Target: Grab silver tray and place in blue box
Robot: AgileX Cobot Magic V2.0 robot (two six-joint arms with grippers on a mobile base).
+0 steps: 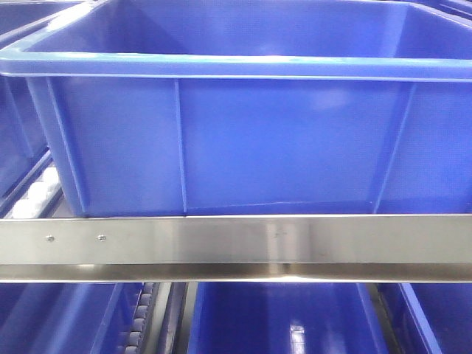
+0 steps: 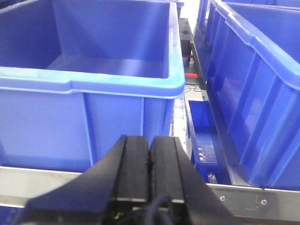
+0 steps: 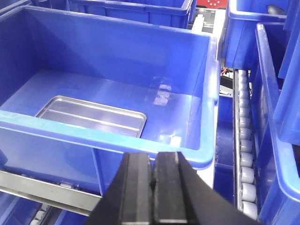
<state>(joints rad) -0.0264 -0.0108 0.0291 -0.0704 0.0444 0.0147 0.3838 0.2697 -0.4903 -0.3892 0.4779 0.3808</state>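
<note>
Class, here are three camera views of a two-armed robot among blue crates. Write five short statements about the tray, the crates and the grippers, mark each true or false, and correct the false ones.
1. The silver tray lies flat on the floor of the blue box. True.
2. The right gripper is holding the tray. False: its jaws are shut on nothing, outside the box's near wall.
3. The left gripper is wide open. False: its jaws are closed together.
4. A steel rail runs in front of the box in the front view. True.
5. The tray stands on edge against the box's wall. False: it rests base down.
</note>
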